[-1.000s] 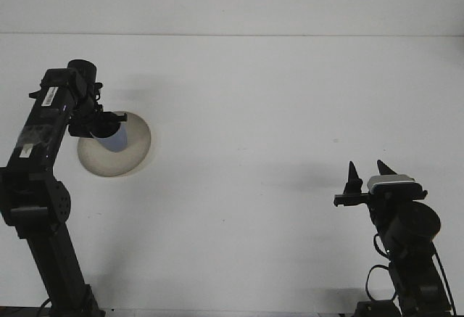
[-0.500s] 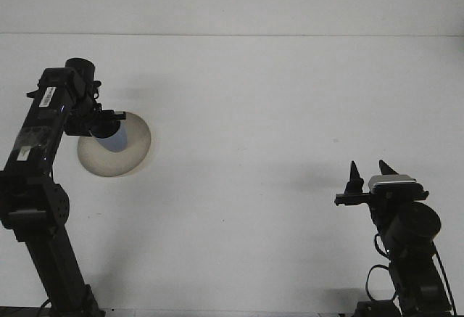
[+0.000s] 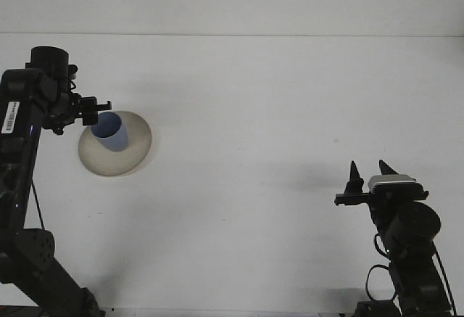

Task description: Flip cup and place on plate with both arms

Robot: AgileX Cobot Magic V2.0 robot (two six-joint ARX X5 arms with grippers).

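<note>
The blue cup (image 3: pixel 110 132) is now seen standing mouth-up on the beige plate (image 3: pixel 138 150), toward the plate's left-rear part, and it is no longer covered by the arm. Approx. a half second before, the left gripper (image 3: pixel 98 106) was set right over the cup and hid its upper part; now it is pulled back to the left and up, so that the open rim is fully shown. The jaws of the left gripper are judged to be open and nothing is held in them, but they are seen nearly edge-on, so how wide cannot be told. In the picture they are found by the cup's rear-left rim; at what height they are, and whether the rim is touched or not, cannot be told from this view.

The right gripper (image 3: pixel 366 175) is kept in the same place vs. the earlier frames, near the desk's (image 3: pixel 275 114) front-right corner, well apart from cup and plate. Its two pointed jaws are directed up with a clear gap between them, i.e. open, and nothing is held.

What is meant for the task: the cup is released on the plate, upright, so the flip and the placing are judged as done, or nearly. Only the withdrawing of the left arm is probably left. A risk is noted: the cup can be knocked if a jaw brushes its rim.
</note>
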